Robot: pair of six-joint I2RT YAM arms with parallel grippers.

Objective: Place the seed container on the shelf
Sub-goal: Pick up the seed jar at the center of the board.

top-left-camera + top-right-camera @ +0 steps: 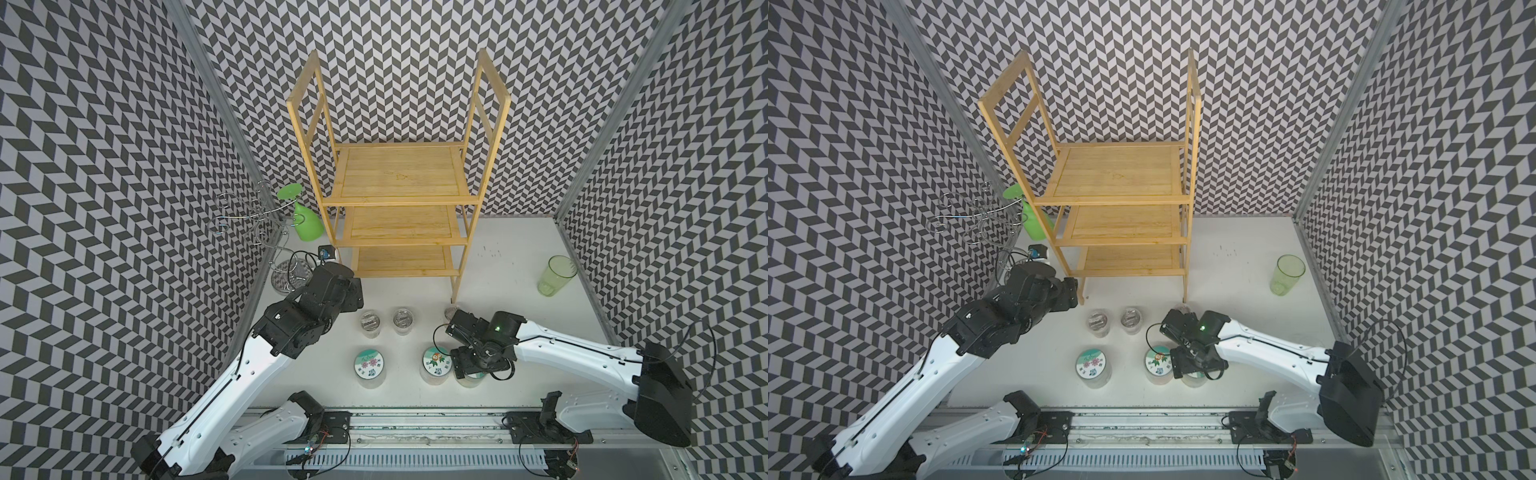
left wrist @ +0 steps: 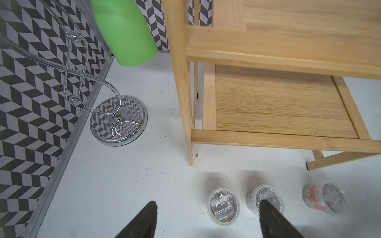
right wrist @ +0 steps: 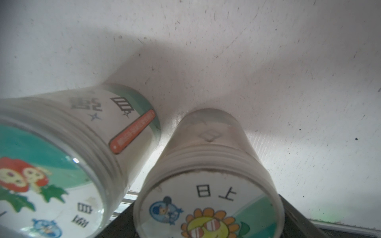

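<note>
I read the seed container point(image 3: 208, 175) as the clear jar with the sunflower lid. It stands upright at the front of the surface point(image 1: 511, 257), at about 5 o'clock from the middle, and is not yet on the shelf point(image 1: 399, 174). The shelf stands at 12 o'clock against the back wall, and all three of its tiers are bare.

My right hand point(image 1: 471, 363) is directly above the jar and covers it in both top views. The wrist view shows dark fingers on either side of the lid. I went in from the top because the jar is crowded. The cartoon-lid jar point(image 1: 436, 361) sits just beside it at 9 o'clock, so one finger has to go down into the narrow gap between the two. The jaws are set wide for a wide lid. I cannot tell whether they are pressing on the jar or only straddling it.

My left hand point(image 1: 355, 293) is partly open and holds nothing. It hovers by the shelf's front leg at about 10 o'clock, beyond the two small tubs point(image 1: 370, 322). I judge that it is there to stay out of the carrying route.

My concern is that the finger in the gap could nudge the neighbouring jar on the lift.
</note>
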